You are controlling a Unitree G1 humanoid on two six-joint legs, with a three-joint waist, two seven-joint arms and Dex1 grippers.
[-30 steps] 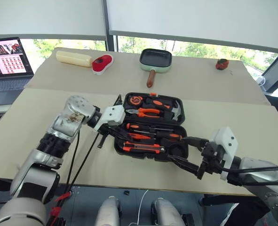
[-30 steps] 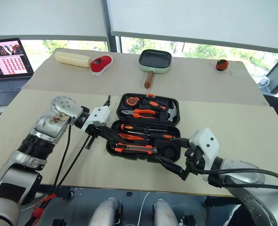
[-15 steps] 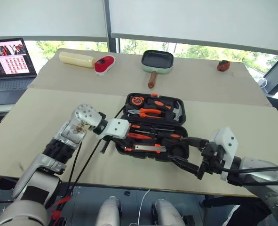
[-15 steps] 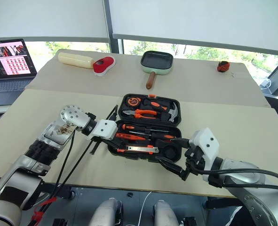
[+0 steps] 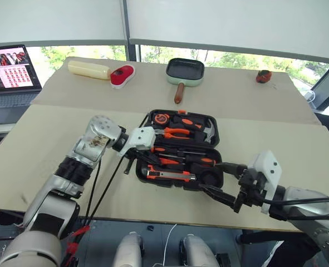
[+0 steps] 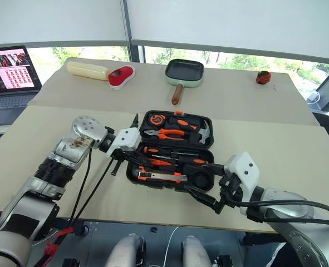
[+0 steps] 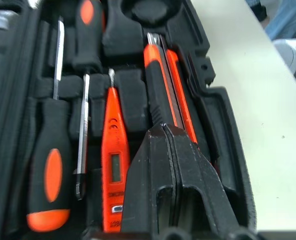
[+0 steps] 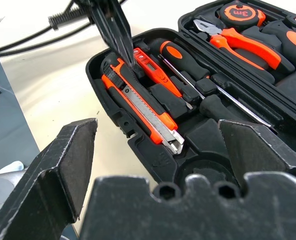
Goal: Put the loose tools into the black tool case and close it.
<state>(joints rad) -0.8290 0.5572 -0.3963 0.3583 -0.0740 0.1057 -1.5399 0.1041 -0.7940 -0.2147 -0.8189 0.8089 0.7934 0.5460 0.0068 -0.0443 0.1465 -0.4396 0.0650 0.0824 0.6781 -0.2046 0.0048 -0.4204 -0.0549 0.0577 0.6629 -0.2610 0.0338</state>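
reaching further in than a second ago, the left gripper (image 6: 135, 159) now has its pinched-together, empty fingers over the near-left corner of the black tool case (image 5: 207, 121), which lies open on the table (image 5: 53, 139). the right gripper (image 5: 220, 181) has kept its place at the case's near right edge, spread wide with nothing in it. up close, the left wrist view shows the utility knife (image 7: 164, 85), tester pen (image 7: 112, 160) and a screwdriver (image 7: 51, 165) seated in their slots.
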